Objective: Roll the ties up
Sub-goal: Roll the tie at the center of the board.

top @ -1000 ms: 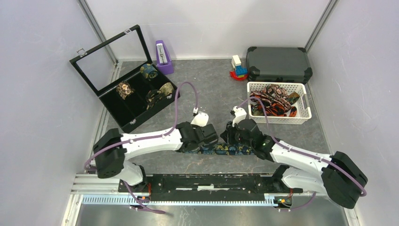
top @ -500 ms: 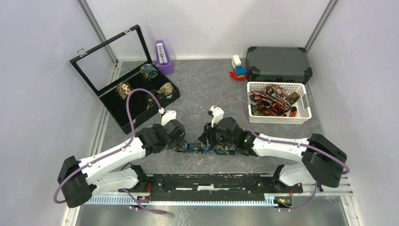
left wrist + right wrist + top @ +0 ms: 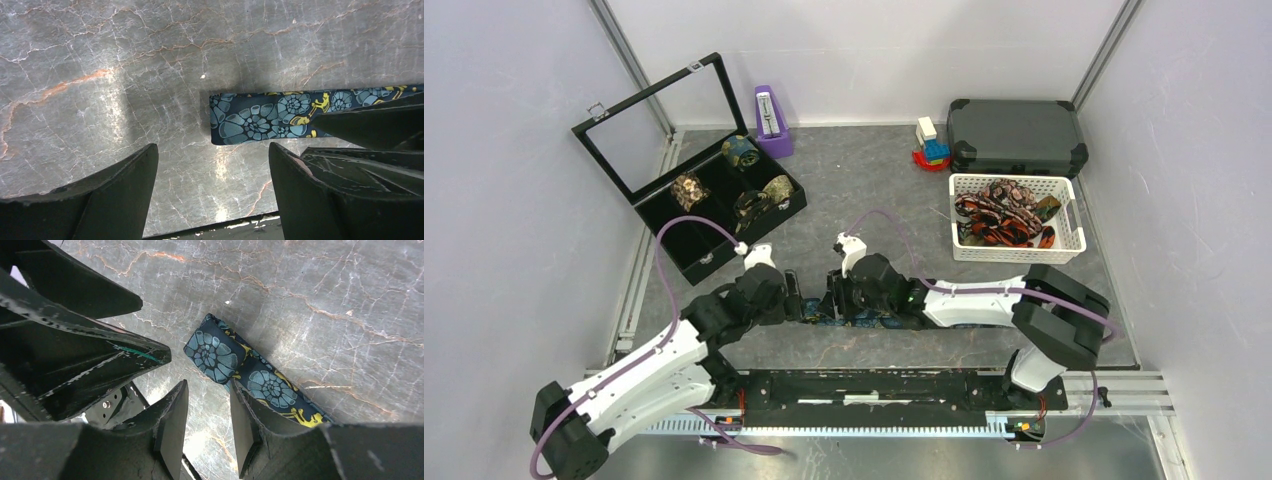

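Left wrist view shows us the navy tie (image 3: 260, 120) lying flat on the gray table (image 3: 100, 75), with its cut end just ahead of the left gripper (image 3: 212, 160). That gripper's jaws are spread wide with nothing between them. The right gripper (image 3: 207, 390) hangs right over the same end of the tie. Its jaws are partly apart and the tie we see in the gap lies on the table below, so it pinches nothing. We think the next job is to lift this end and start the roll. The cloth is thin and flat, so fingers could slide over it and miss. The two grippers are very near each other above the tie, and they could bump. If the first fold goes crooked, the roll may come out loose. The right arm (image 3: 969, 300) lies over much of the tie and hides the rest. Far beyond the tie to the left, a black case (image 3: 672, 232) holds rolled ties (image 3: 689, 188). Far beyond it to the right, a white basket (image 3: 1014, 253) holds loose ties (image 3: 999, 220). Neither blocks the way; only the arms crowd the tie.
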